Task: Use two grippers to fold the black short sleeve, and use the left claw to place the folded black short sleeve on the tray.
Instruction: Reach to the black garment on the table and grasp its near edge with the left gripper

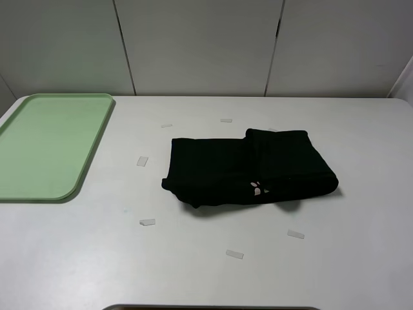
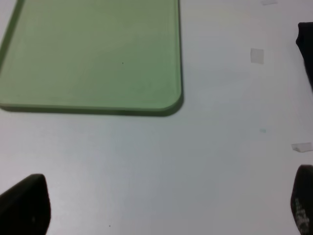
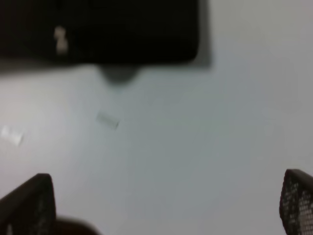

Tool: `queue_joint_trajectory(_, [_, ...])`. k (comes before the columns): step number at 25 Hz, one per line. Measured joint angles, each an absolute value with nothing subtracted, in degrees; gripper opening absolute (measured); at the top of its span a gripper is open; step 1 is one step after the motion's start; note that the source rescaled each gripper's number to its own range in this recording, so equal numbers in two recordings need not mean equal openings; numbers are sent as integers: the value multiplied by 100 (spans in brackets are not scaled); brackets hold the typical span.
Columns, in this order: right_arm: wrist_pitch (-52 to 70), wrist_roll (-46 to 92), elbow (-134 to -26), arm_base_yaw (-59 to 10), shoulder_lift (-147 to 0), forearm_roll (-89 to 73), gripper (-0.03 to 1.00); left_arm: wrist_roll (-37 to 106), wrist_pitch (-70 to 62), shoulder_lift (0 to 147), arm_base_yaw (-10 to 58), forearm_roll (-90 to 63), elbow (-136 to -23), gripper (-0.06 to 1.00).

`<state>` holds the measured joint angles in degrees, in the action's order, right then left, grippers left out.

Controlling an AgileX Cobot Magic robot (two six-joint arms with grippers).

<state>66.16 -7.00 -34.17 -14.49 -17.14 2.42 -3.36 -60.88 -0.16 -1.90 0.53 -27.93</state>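
Exterior high: black short sleeve [image 1: 248, 169] folded into a band, ahead of the right gripper [image 3: 164, 203]; green tray [image 2: 98, 58] ahead of the left gripper [image 2: 164, 200]. Both jaws gape, empty. Likely next: another fold, each pinching an end.

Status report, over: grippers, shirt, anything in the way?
Left gripper open, right gripper open, both empty. Black short sleeve folded over on table, apart from tray. Only tape marks between.

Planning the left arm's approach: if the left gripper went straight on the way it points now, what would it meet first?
Probably the bare table, short of the green tray. The left gripper is open and holds nothing. Depth is unclear from this view.
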Motion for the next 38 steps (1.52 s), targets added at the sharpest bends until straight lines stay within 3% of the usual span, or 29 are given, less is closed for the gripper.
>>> queue_joint_trajectory(6, [6326, -229, -3022, -358, -437, 176, 100, -336, -6088, -16, -190, 53, -2793, 98])
queue_joint_trajectory(9, [6086, -164, -2919, -125, -10, 89, 100, -336, -6088, -16, -190, 53, -2793, 98])
queue_joint_trajectory(38, [5923, -160, -2820, -80, 31, 0, 100, -336, -6088, -16, -190, 53, -2793, 98])
